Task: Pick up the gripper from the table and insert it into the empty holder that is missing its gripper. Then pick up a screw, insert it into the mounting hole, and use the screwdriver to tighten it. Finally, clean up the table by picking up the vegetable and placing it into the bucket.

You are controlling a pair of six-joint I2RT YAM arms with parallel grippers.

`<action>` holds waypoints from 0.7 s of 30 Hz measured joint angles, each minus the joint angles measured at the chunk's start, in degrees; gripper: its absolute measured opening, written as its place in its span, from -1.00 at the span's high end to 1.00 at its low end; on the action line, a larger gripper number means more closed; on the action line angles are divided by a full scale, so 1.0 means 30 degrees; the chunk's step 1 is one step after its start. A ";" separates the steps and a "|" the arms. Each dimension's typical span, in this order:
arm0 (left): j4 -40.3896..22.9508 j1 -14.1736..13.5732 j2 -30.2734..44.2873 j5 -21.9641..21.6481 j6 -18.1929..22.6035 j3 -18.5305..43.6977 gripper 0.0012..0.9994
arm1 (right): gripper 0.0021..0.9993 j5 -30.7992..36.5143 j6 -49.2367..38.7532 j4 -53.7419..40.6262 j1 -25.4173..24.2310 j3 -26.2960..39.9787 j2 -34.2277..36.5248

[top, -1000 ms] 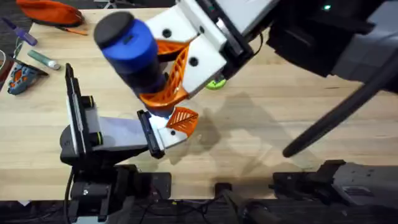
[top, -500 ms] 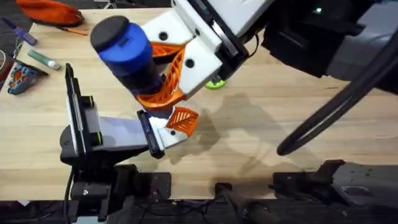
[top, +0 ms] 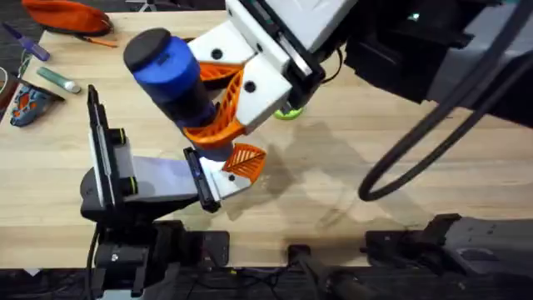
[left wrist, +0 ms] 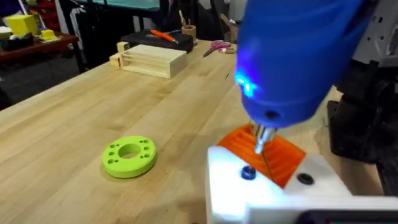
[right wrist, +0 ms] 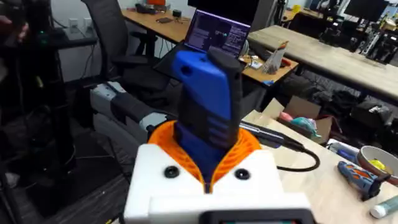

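Right claw (top: 218,107), gripping screwdriver (top: 171,73), has edged slightly left.

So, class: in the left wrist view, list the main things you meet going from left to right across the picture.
Lime-green ring-shaped disc → wooden block → screwdriver, its metal tip pointing down at the orange gripper on the white holder.

Overhead looking down on the table (top: 400,167), both wrist views close, apparently sharing the screwdriver (left wrist: 292,56).
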 joint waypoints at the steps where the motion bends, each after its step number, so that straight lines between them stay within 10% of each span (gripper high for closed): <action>1: 0.0000 0.0000 0.0002 0.0007 0.0000 -0.0002 0.98 | 0.95 0.0000 0.0000 0.0000 0.0000 0.0000 0.0055; 21: 0.0000 0.0000 0.0000 0.0007 0.0000 -0.0007 0.98 | 0.95 0.0007 -0.0007 0.0044 0.0000 0.0000 0.0598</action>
